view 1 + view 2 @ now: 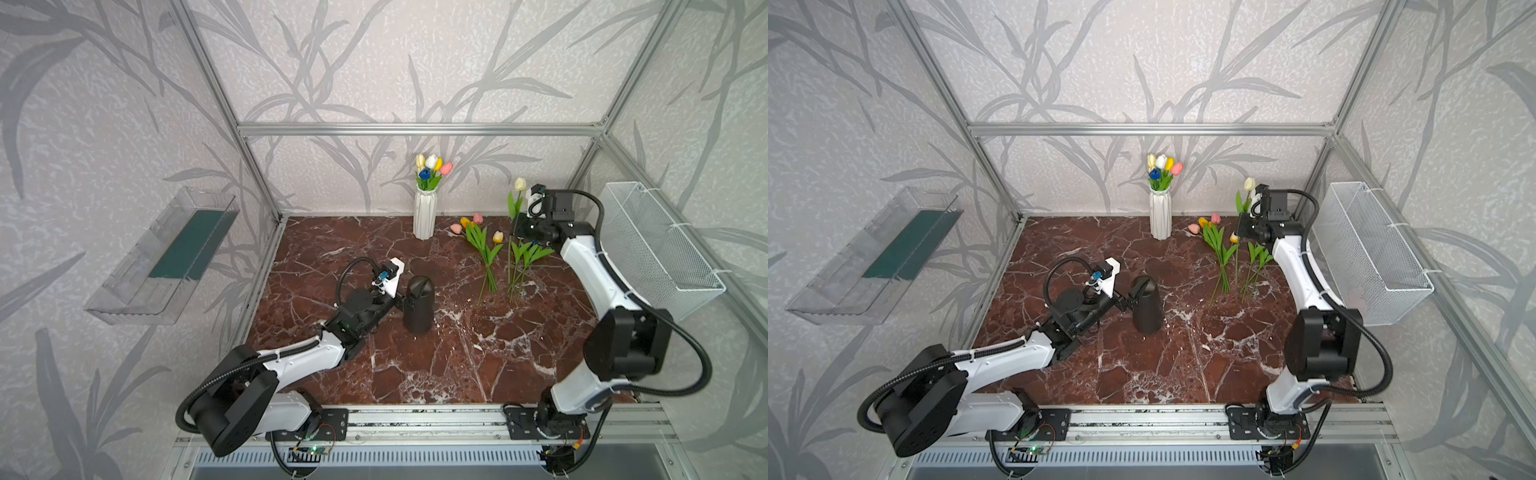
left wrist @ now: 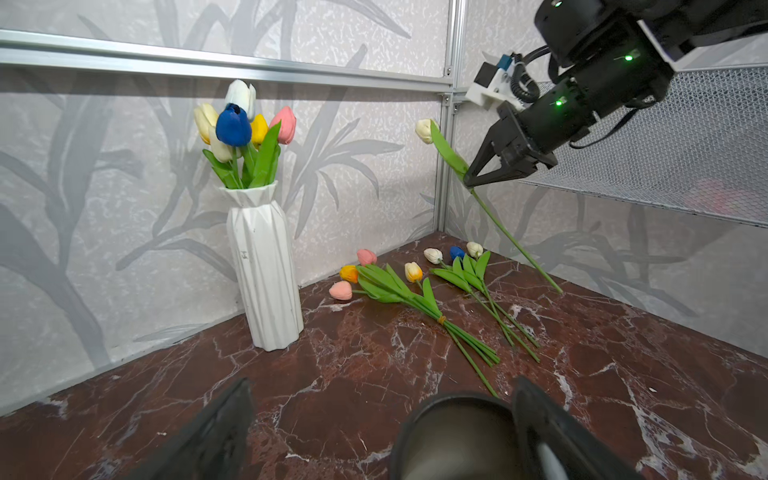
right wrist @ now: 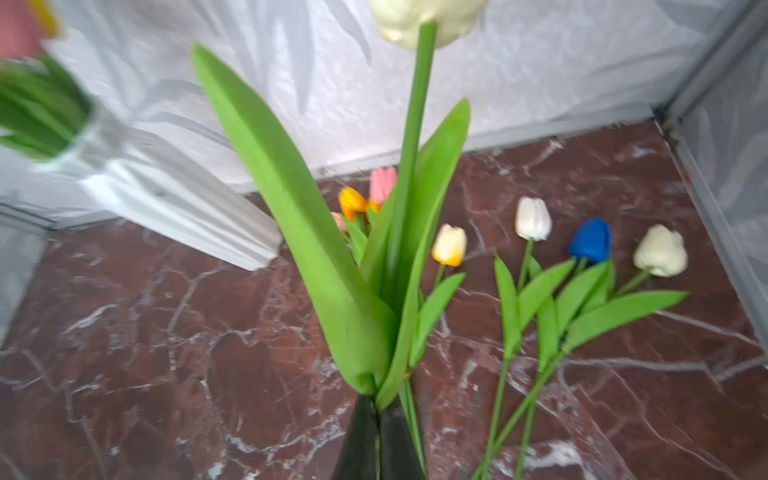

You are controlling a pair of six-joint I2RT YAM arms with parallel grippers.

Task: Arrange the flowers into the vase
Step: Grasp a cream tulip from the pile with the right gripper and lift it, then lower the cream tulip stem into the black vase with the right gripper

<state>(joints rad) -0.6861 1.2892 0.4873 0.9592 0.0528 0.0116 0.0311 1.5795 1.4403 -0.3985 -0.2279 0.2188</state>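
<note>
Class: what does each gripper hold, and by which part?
Right gripper pinches a cream tulip by its stem, at the leaf base. Left gripper is open, gripping nothing.

The near half of the table (image 1: 415,365) is lying bare, offering wide passage. At the middle a cup (image 1: 418,305) is standing, with the left fingers (image 2: 208,436) straddling it. The vase (image 1: 424,218) is blocking the middle of the far edge, with loose flowers (image 1: 484,245) lying just beside it and spreading toward the far right corner. There the right fingers (image 2: 503,174) are pinching a tulip (image 2: 446,149), its stem slanting down beside them. The far left corner is lying open.
</note>
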